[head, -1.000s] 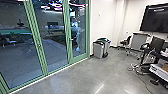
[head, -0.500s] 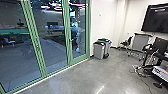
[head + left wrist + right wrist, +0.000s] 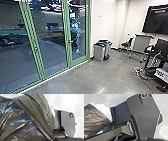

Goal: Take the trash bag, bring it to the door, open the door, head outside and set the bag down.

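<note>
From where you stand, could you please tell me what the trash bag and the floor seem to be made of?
Trash bag: likely thin dark plastic, glossy, judging by its creases and bright glints. Floor: probably polished concrete, given its mottled grey and soft reflections.

High head view, forward and down toward glass doors (image 3: 67,40) — wrist views downward, trash bag (image 3: 23,119) close in both.

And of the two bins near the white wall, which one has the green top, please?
The rear bin, partly hidden behind the other; its top shows green, while the front bin has a black top.
</note>
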### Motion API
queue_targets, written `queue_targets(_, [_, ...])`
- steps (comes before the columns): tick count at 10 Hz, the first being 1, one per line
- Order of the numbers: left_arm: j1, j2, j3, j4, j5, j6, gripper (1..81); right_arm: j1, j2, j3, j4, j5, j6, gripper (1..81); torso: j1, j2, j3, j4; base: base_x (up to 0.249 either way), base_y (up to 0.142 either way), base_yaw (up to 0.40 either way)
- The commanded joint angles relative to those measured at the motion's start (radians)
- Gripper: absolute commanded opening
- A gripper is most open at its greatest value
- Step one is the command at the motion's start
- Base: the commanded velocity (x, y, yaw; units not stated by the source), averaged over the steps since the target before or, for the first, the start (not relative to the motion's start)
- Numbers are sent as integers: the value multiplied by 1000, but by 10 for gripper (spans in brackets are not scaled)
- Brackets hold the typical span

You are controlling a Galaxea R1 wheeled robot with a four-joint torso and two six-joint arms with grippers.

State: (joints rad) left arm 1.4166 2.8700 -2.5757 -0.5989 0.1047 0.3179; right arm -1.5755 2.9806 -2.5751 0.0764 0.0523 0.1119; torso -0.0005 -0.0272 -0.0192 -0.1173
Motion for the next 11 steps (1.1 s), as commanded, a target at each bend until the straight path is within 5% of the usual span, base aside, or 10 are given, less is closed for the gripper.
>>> queue_targets(1, [-74, -9, 3, 2, 67, 9, 10, 53, -6, 3, -7, -52, -3, 811, 1, 0, 0, 0, 165, -64, 0])
queue_targets(11, [-72, -12, 2, 2, 67, 9, 10, 45, -7, -2, -12, -48, -5, 811, 1, 0, 0, 0, 167, -26, 0])
